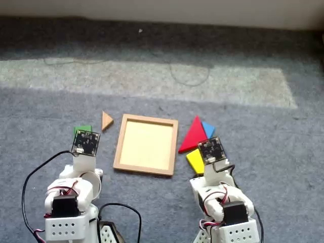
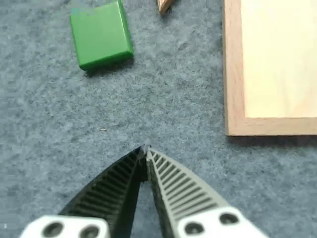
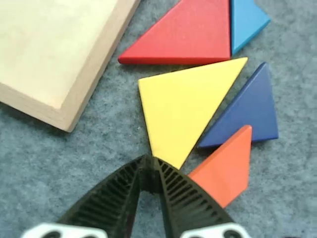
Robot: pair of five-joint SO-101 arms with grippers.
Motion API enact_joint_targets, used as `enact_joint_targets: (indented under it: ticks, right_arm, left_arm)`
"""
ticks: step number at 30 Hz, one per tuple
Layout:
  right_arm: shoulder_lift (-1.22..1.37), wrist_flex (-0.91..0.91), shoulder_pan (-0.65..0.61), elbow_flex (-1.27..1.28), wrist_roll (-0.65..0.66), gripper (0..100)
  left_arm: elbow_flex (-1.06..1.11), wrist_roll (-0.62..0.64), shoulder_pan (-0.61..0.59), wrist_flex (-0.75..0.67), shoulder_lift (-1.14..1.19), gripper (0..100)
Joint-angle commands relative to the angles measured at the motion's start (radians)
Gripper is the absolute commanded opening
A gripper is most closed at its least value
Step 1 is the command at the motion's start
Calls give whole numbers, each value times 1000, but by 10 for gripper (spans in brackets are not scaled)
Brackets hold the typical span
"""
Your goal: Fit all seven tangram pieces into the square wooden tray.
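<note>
Starting from zero: tray (image 1: 119,144) bare, left gripper (image 2: 144,148) and right gripper (image 3: 148,159) clenched on nothing, next likely opening the right to pinch yellow triangle (image 3: 183,106) just ahead.

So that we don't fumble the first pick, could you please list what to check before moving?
1. Tray empty: ok.
2. Seven pieces found: ok; green piece and wooden triangle by the left arm; red piece, light blue piece, yellow piece, dark blue piece and orange piece by the right arm.
3. Left gripper free: ok, shut, empty.
4. Right gripper open for grasping: not ok, shut.
5. Yellow piece clear of neighbours: not ok, crowded.
</note>
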Motion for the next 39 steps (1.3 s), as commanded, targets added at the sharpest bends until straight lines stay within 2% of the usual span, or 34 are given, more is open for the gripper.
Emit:
enact_joint_targets:
  ticks: [1,6,11,14,18,20,27,30,34,39]
  right_arm:
    - [-16,-2,113,133,9,20]
    - [-16,-117,343,36,3,20]
    - [-16,-143,367,-81,9,20]
    - [-15,-139,317,-163,5,41]
    - [-13,-79,183,-240,-21,121]
    - [-7,-64,111,-277,-64,128]
    - [294,-73,10,-409,-86,132]
    - [493,-73,-33,-507,-213,149]
    - [745,-71,-111,-613,-365,240]
    - [977,-154,-137,-651,-462,283]
  left_arm:
    - [-88,-92,-10,-2,-44,6]
    - [-87,-97,-18,2,-44,7]
    - [-51,-100,-18,-2,-44,8]
    - [-54,-98,-18,-2,-44,56]
    - [-35,-92,-18,5,-44,219]
    - [-18,-92,-18,2,-44,278]
    - [-12,-92,-18,-2,-44,284]
    - [-12,-92,-18,-2,-44,284]
    - [-12,-92,-18,-2,-44,284]
    - [-12,-92,-19,-2,-44,284]
